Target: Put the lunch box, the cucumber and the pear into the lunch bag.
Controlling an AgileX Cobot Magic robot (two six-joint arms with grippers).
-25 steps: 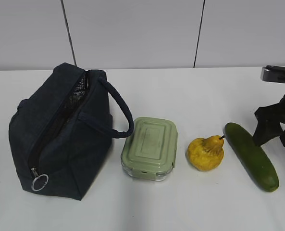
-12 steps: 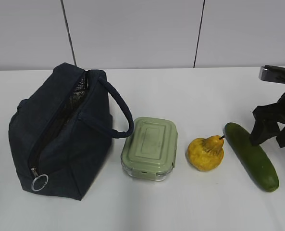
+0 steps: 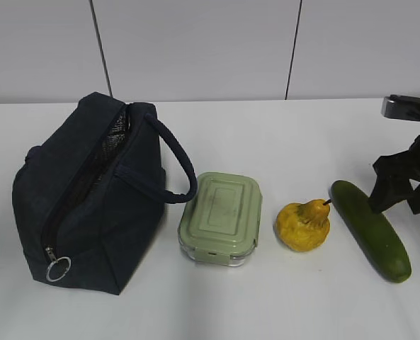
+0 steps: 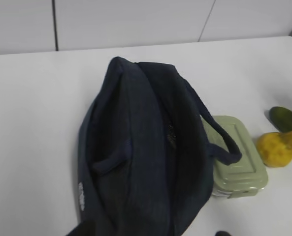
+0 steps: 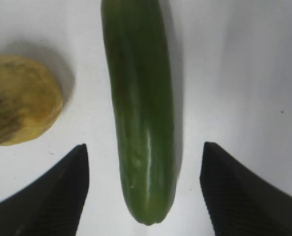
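Hovering wide open over the cucumber (image 5: 142, 113) with a finger on each side and gripping nothing, the right gripper (image 5: 143, 189) is leaving it lying on the white surface (image 3: 280, 142) beside the pear (image 3: 304, 225), lunch box (image 3: 221, 217) and bag (image 3: 89, 191).

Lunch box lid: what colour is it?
Pale sage green; the lunch box lid shows best in the exterior view.

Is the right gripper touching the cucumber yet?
Apart. In the right wrist view the right gripper is open, its two dark fingers straddling the cucumber, with bare white table showing on both sides between finger and cucumber.
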